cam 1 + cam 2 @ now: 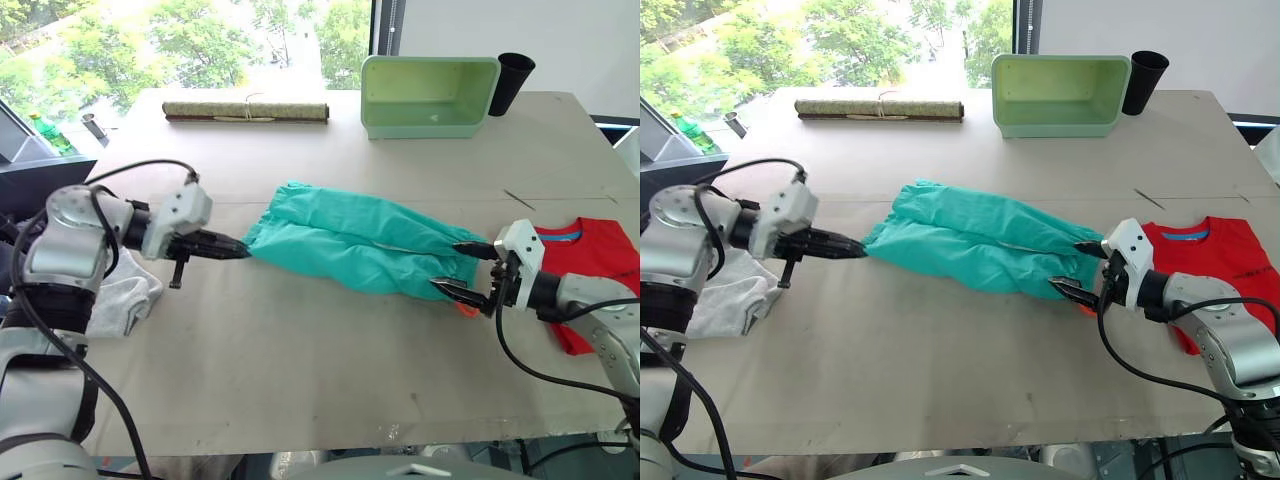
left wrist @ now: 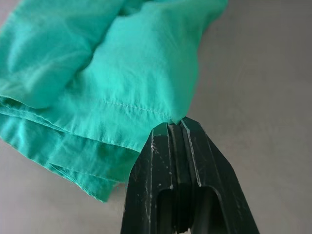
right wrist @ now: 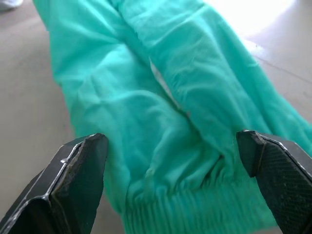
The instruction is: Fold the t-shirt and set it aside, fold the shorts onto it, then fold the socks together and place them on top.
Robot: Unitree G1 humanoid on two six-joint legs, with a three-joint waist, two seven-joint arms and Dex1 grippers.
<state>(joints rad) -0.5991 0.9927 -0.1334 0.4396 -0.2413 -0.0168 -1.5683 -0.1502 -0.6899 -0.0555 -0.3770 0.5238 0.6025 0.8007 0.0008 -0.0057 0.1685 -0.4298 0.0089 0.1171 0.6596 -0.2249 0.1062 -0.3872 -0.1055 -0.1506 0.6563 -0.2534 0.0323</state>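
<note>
1. Teal shorts (image 1: 355, 238) lie stretched across the surface (image 1: 300, 380), just beside the red t-shirt (image 1: 592, 262).
2. Left tool (image 1: 232, 247) pinches the leg hem; keep tension.
3. Right tool (image 1: 462, 268) gapes around the waistband; clamp before folding.

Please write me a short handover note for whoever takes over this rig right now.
Left gripper: fingers shut on the hem at the leg end of the shorts.
Right gripper: fingers open, one on each side of the waistband end, not yet closed.
The shorts lie stretched out across the middle of the table.
T-shirt: on the table at the robot's right, beyond the right gripper; how it is folded is unclear.
Socks: on the robot's left, partly behind the left arm.
Left: fold the shorts onto the t-shirt, then fold the socks and place them on top.
</note>
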